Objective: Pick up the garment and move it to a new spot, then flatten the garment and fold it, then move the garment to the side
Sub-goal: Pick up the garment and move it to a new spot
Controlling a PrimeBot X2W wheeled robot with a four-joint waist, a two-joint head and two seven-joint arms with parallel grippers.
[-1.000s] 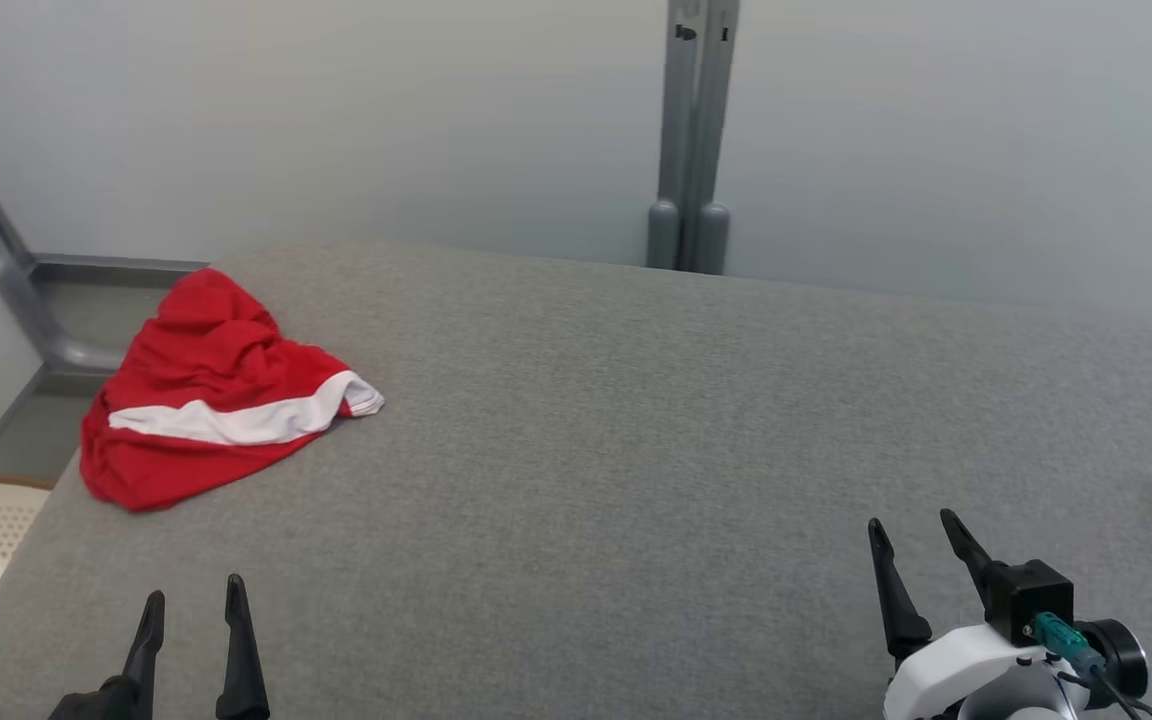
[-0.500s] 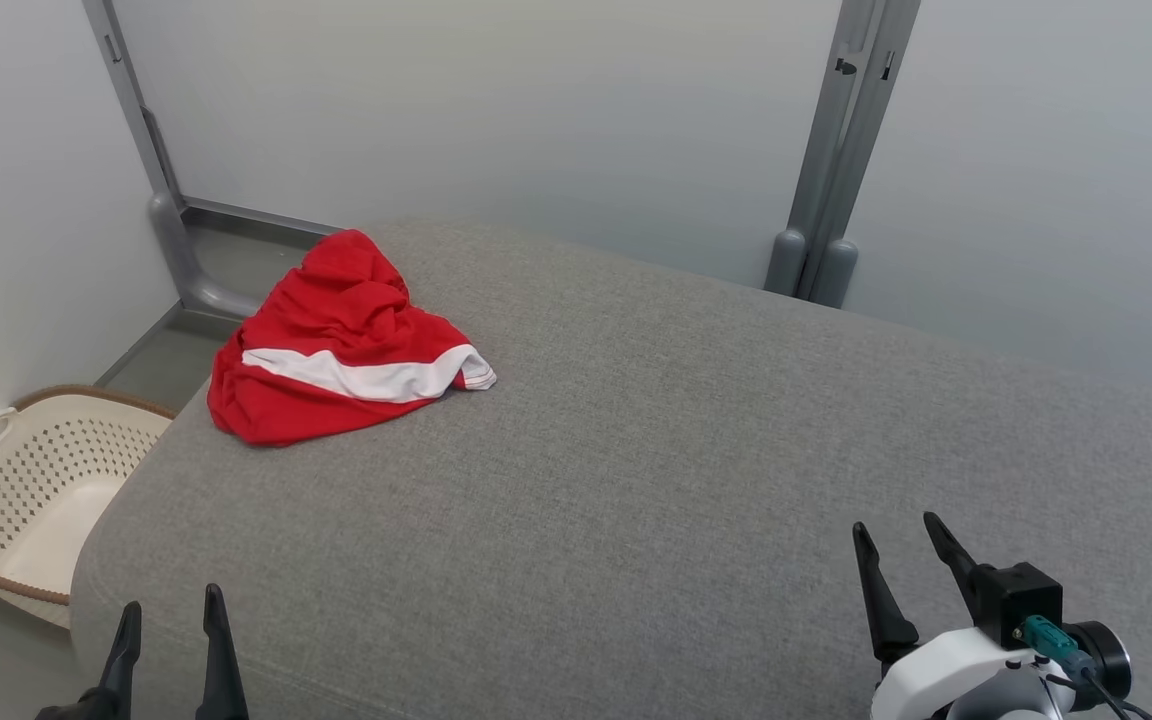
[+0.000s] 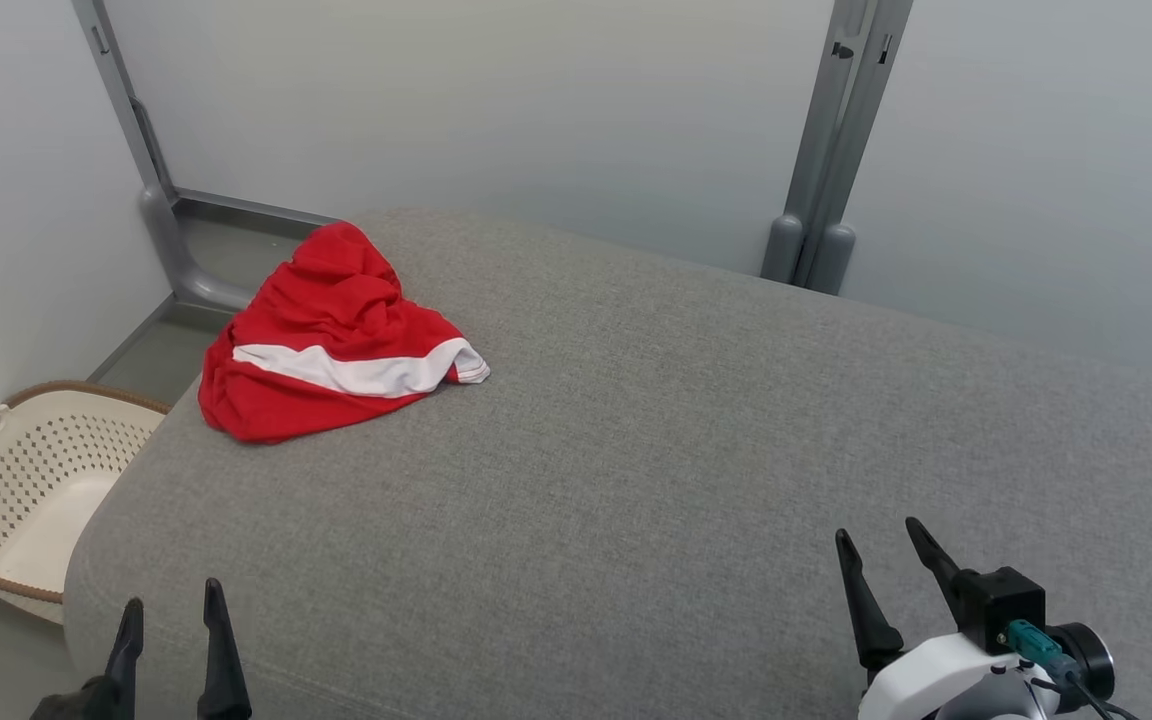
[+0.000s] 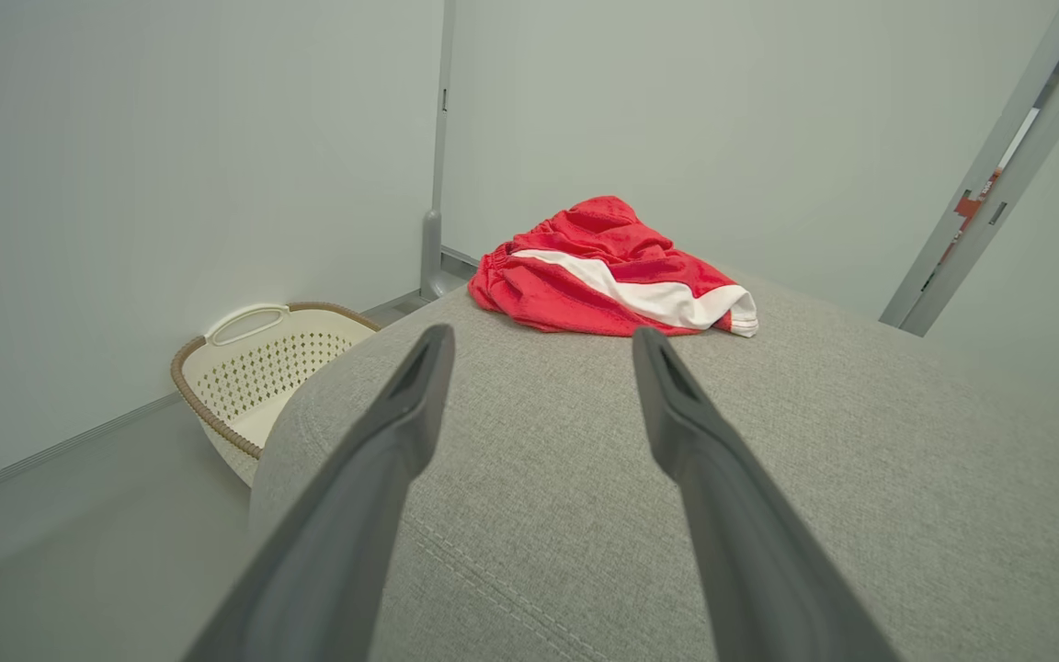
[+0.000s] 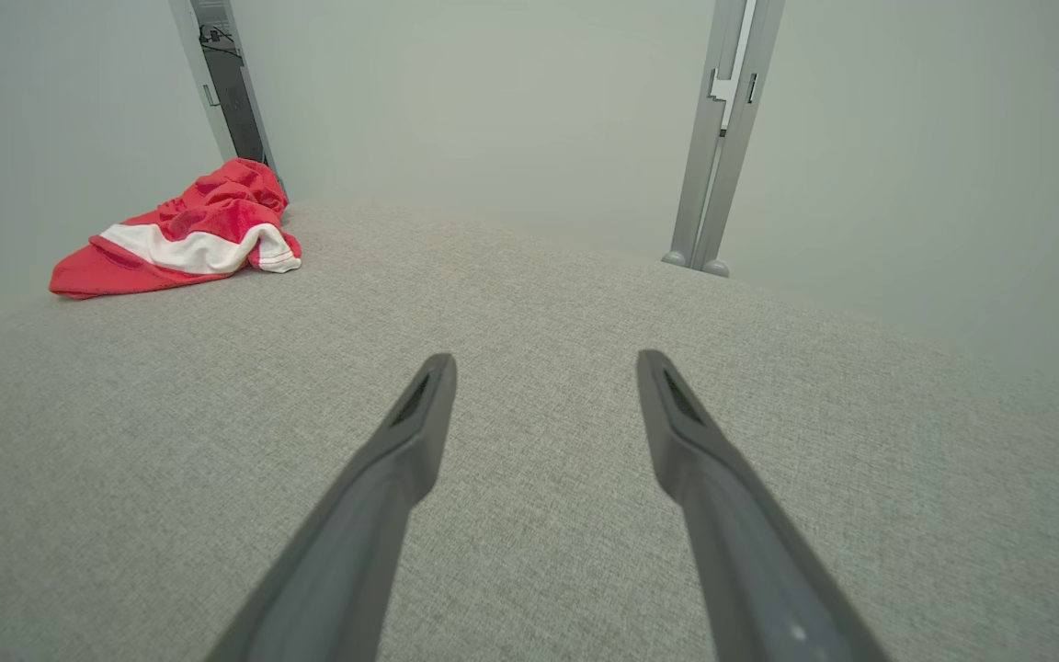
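Observation:
The garment [image 3: 321, 340] is red with a white stripe and lies crumpled at the far left corner of the grey padded surface [image 3: 636, 430]. It also lies ahead of the fingers in the left wrist view [image 4: 608, 276] and at the upper left of the right wrist view [image 5: 185, 234]. My left gripper [image 3: 171, 605] stands open above the near left edge of the surface, well short of the garment. My right gripper [image 3: 881, 545] is open at the near right, far from it. Both sets of jaws [image 4: 539, 340] [image 5: 543, 363] hold nothing.
A cream perforated basket [image 3: 6, 490] stands on the floor left of the surface, also visible in the left wrist view [image 4: 258, 359]. Grey metal posts [image 3: 821, 150] rise against the pale walls behind. The middle and right of the grey surface are bare.
The head camera has turned left, bringing the basket into view and putting red cloth at the right edge out of frame. Both grippers stay open and the garment lies where it was.

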